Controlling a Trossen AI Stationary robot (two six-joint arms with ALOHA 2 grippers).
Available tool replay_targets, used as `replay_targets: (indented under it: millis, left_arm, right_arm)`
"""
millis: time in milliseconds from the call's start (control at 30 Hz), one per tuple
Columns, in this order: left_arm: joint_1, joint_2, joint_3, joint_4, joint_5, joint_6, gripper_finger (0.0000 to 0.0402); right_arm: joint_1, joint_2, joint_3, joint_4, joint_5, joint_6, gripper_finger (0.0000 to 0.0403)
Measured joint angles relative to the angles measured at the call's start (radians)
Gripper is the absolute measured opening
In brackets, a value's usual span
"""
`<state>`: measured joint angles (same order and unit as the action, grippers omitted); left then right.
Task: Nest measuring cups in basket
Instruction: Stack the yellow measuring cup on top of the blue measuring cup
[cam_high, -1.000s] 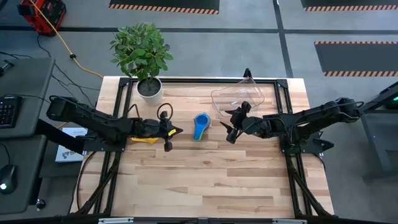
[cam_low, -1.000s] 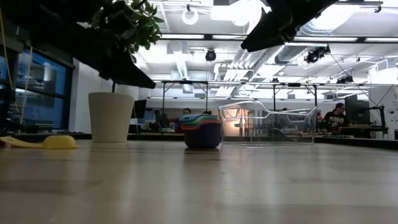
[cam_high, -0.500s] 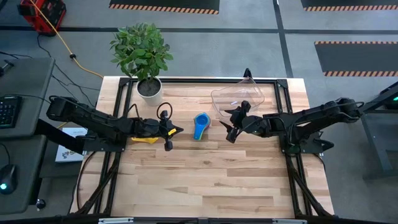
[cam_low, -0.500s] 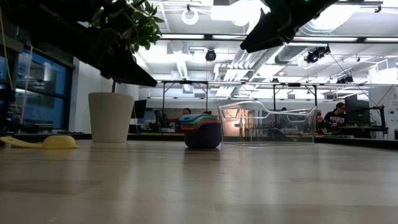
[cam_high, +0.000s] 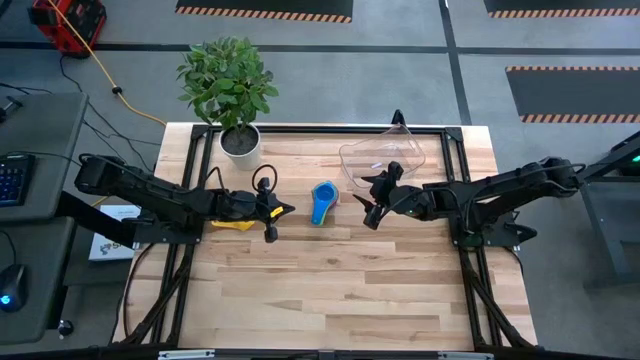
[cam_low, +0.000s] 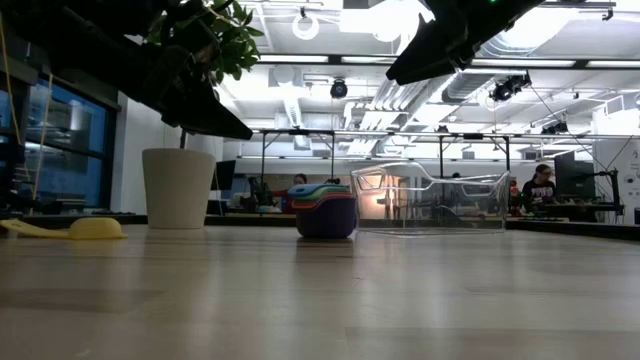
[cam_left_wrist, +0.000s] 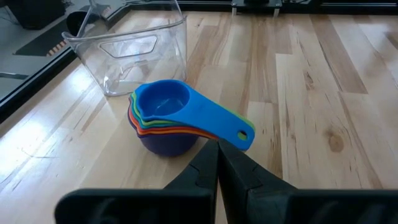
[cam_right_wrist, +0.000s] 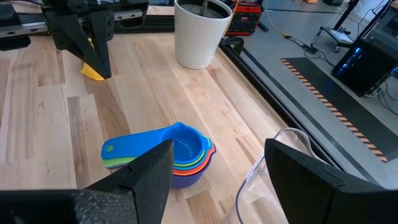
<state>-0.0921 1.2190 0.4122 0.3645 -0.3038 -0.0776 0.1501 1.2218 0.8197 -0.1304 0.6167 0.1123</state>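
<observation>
Nested measuring cups, light blue on top, sit beside the clear basket; left gripper closed empty, right gripper open

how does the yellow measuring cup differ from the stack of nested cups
The yellow measuring cup lies alone by the shut left gripper; the stack of nested cups sits near the clear basket. The yellow cup looks low and flat; the stack stands taller, light blue on top. Both rest on the table, outside the basket.
</observation>
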Motion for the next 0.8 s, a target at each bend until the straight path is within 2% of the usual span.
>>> replay_targets:
  millis: [800]
  left_arm:
    - [0.0,0.0,0.0,0.0,-0.026,0.0,0.0]
  right_arm:
    - [0.0,0.0,0.0,0.0,0.0,0.002,0.0243]
